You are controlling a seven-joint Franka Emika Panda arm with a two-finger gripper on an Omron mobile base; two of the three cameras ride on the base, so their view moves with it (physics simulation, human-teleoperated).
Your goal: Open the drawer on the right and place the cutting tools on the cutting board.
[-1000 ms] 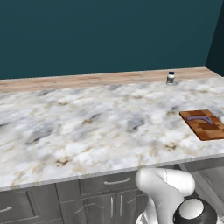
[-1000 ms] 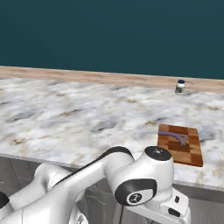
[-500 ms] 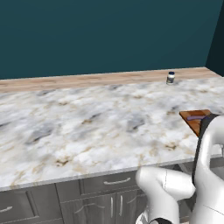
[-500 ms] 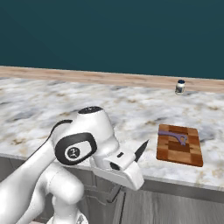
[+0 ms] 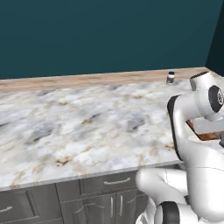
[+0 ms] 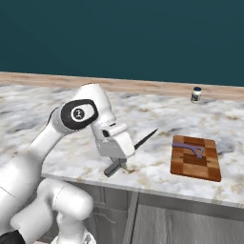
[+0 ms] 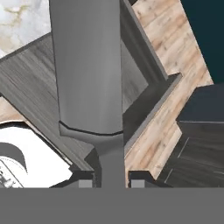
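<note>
My gripper [image 6: 122, 160] is shut on a slim grey knife [image 6: 141, 142], one of the cutting tools, and holds it just above the counter's front edge. Its blade points up and right toward the checkered cutting board [image 6: 204, 164]. A purple cutting tool [image 6: 189, 147] lies on the board's far half. In the hand view the knife [image 7: 87, 74] runs up from between my gripper [image 7: 111, 182], over the open drawer [image 7: 148, 111]. The drawer [image 6: 190, 221] stands pulled out below the board, its lighter grey inside showing. A corner of the cutting board [image 5: 204, 136] shows behind the arm.
A small dark-capped jar [image 6: 196, 94] stands at the back of the marble counter [image 6: 57, 114], also seen from the left as the jar [image 5: 170, 78]. Closed drawers and cabinet doors [image 5: 105, 192] run under the counter. Wooden floor [image 7: 175, 48] lies below the drawer.
The arm has swung up from below the counter's edge, carrying the knife from drawer level to above the counter front. The board and the purple tool on it have stayed put.
</note>
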